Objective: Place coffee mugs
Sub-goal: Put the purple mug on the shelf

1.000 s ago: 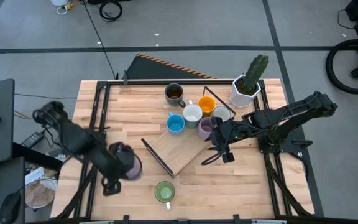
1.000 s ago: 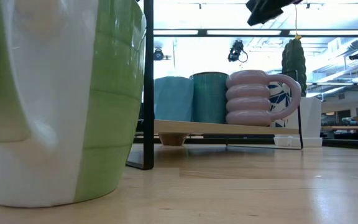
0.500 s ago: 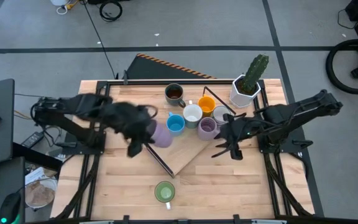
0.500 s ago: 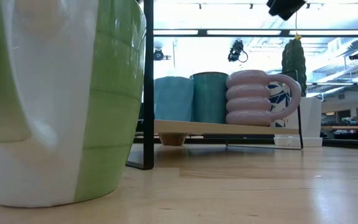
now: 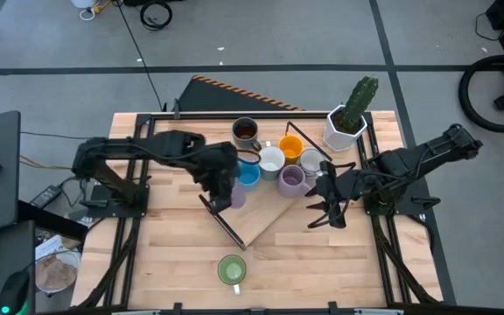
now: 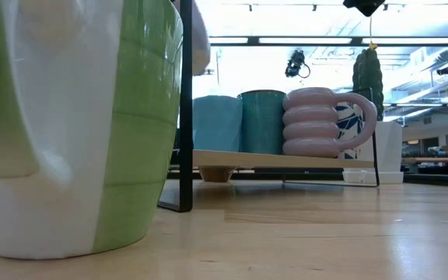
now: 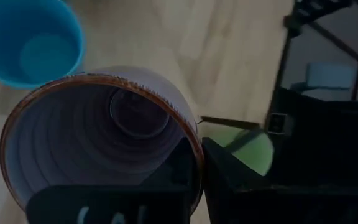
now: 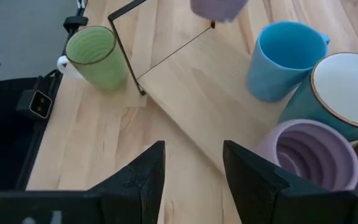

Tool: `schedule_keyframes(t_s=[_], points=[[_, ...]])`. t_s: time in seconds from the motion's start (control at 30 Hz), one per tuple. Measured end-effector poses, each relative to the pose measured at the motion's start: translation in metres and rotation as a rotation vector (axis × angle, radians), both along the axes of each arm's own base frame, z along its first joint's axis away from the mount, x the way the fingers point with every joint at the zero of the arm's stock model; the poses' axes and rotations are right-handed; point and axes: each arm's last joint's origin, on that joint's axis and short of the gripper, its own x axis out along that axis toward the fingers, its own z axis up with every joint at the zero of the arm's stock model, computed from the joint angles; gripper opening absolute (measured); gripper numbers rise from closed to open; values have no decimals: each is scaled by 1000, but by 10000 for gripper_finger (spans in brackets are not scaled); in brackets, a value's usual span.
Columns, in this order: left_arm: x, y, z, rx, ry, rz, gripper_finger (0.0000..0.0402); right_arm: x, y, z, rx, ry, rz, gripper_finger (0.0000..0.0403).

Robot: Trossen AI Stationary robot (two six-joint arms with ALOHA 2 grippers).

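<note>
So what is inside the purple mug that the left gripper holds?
Nothing shows inside the purple mug: the left wrist view sees bare ribbed walls and bottom. The left gripper covers only part of the rim.

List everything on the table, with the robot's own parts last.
Table: one, light wood, under both arms.
Rack: one, wood board with a black wire frame, mid-table.
Brown mug: one, dark, at the far edge.
Blue mug: one, on the rack.
White mugs: two, in the mid-table cluster.
Orange mug: one, in the cluster by the white mugs.
Purple mugs: two, one on the rack, one held over it.
Green mug: one, at the near edge.
Cactus pot: one, white, at the far right corner.
Left gripper: shut on a purple mug, over the rack.
Right gripper: open and empty, right of the rack.
</note>
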Motion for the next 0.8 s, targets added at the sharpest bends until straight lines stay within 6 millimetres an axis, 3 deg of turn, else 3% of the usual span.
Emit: schedule_keyframes(t_s=[0.37, 0.8], points=[[28, 11, -50, 42, 243, 22, 21, -4, 10, 0, -4, -9, 9, 167], [48, 7, -86, 88, 362, 37, 25, -7, 15, -1, 5, 1, 11, 167]])
